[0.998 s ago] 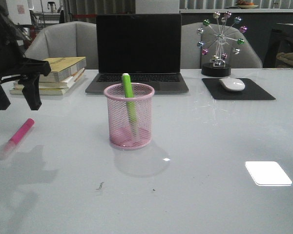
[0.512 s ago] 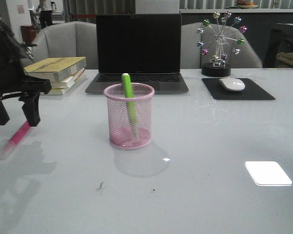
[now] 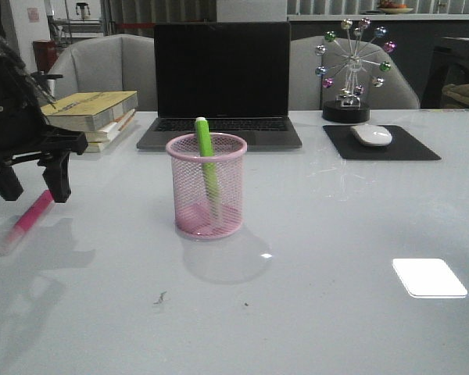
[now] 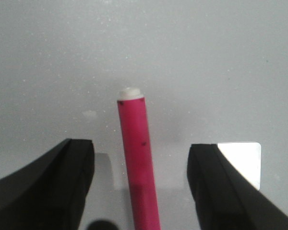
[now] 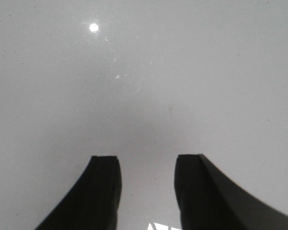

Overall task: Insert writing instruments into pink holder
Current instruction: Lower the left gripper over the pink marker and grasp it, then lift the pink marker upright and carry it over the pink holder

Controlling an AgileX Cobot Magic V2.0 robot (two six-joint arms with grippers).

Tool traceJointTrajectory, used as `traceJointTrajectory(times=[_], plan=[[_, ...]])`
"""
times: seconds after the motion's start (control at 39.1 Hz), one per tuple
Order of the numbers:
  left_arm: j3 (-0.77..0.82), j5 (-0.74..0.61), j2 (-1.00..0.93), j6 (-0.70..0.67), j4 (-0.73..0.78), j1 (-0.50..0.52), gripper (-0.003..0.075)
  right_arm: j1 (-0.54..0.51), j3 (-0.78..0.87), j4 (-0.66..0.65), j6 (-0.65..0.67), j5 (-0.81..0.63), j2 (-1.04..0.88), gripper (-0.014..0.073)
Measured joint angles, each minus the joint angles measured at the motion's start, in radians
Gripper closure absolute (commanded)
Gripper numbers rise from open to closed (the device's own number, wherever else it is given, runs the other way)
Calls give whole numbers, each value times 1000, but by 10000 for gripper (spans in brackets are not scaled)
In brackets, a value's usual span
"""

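The left gripper (image 3: 33, 186), at the left edge of the frame, hangs with jaws spread wide astride the pink marker (image 3: 27, 217) lying flat on the table (image 3: 336, 234), apparently lined up for a sideways pinch. At centre, the pink holder (image 3: 207, 187) already contains the green marker (image 3: 207, 168), leaning upright. The right gripper (image 5: 146, 191) is released over bare tabletop.

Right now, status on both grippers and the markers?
Left gripper open, straddling pink marker on the table. Right gripper open, empty. Green marker in the cup. Nothing blocking.
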Motion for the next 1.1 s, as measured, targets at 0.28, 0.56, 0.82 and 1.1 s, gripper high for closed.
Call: traceJointTrajectory(times=[0.28, 0.56, 0.82, 1.1], plan=[[0, -4, 7, 0, 0, 0, 240, 0, 0, 0, 0, 0, 0, 200], [-5, -3, 47, -1, 4, 0, 240, 0, 0, 0, 0, 20, 0, 200], [-16, -5, 60, -1, 4, 0, 351, 0, 0, 0, 0, 27, 0, 200], [-23, -5, 67, -1, 7, 0, 620, 0, 0, 0, 0, 28, 0, 200]])
